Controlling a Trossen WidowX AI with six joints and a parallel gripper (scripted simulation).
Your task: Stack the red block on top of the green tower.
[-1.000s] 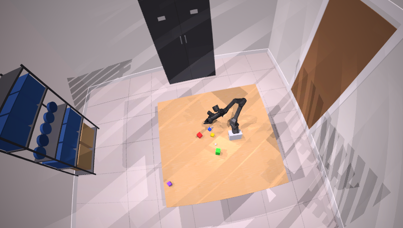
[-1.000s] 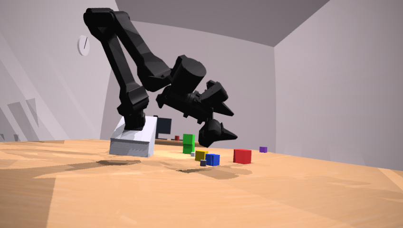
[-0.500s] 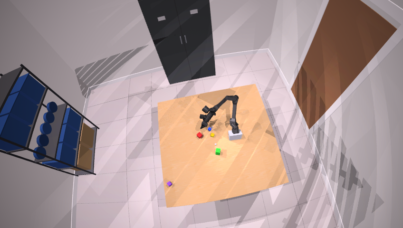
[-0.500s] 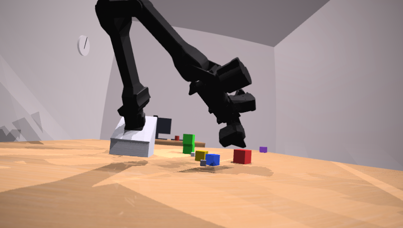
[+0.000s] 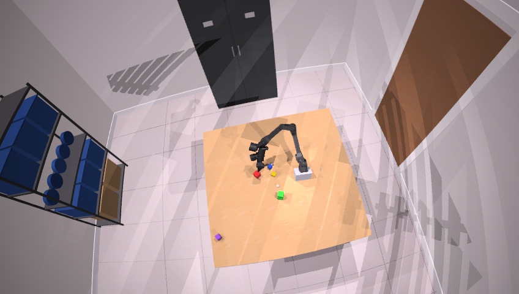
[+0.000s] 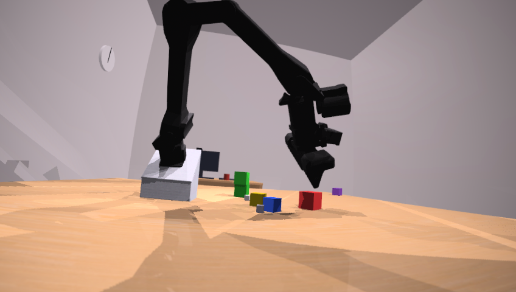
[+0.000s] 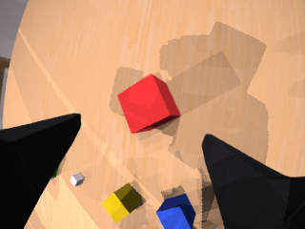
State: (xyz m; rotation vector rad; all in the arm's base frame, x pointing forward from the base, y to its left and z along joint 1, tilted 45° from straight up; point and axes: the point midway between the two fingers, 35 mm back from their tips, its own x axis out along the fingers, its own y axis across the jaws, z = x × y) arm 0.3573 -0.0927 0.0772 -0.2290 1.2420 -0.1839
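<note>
The red block [image 5: 257,174] [image 6: 309,200] [image 7: 147,102] lies on the wooden table [image 5: 247,233] [image 6: 217,260]. My gripper [image 6: 315,186] [image 7: 143,130] is open and empty, pointing down a little above the red block. In the wrist view the block shows between and beyond the two fingertips, turned at an angle to them. The green tower [image 5: 280,195] [image 6: 241,184] stands upright, two green blocks high, apart from the other blocks; in the wrist view it is almost wholly hidden behind the left finger.
A blue block [image 5: 269,166] [image 6: 272,204] [image 7: 177,216] and a yellow block [image 5: 273,174] [image 6: 257,199] [image 7: 116,206] lie near the red block. A small white cube [image 5: 277,185] [image 7: 76,179] lies between the yellow block and the tower. A small grey cube [image 6: 260,208] is beside the blue block. A purple block [image 5: 218,237] [image 6: 337,191] lies far off.
</note>
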